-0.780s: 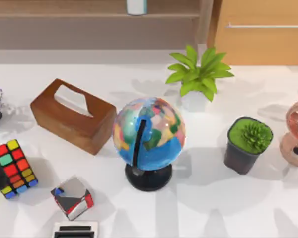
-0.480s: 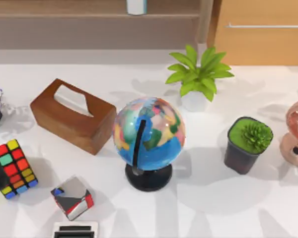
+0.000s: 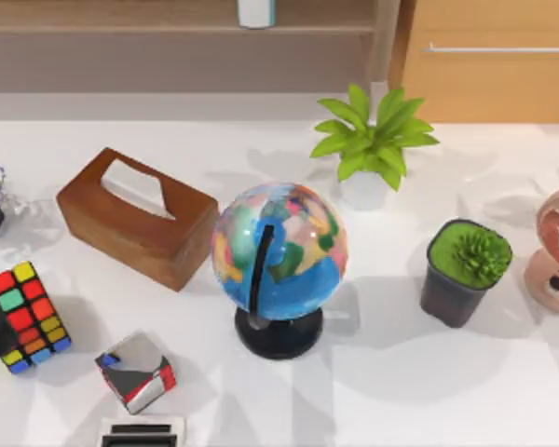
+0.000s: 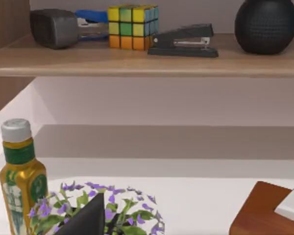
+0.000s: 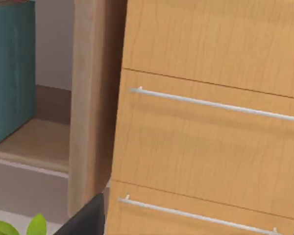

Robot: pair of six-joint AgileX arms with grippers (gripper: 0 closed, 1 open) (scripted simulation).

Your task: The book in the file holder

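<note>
Each pincer's grip: empty. Teal book [image 5: 10,73] stands upright in a wooden shelf compartment [image 5: 36,142].

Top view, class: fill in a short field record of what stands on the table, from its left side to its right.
left edge: Rubik's cube
left, farther back: wooden tissue box
front left: mirror cube
centre: globe on a black base
back, right of centre: leafy plant in a white pot
right: succulent in a dark pot
right edge: pink fan
surface: white table
</note>
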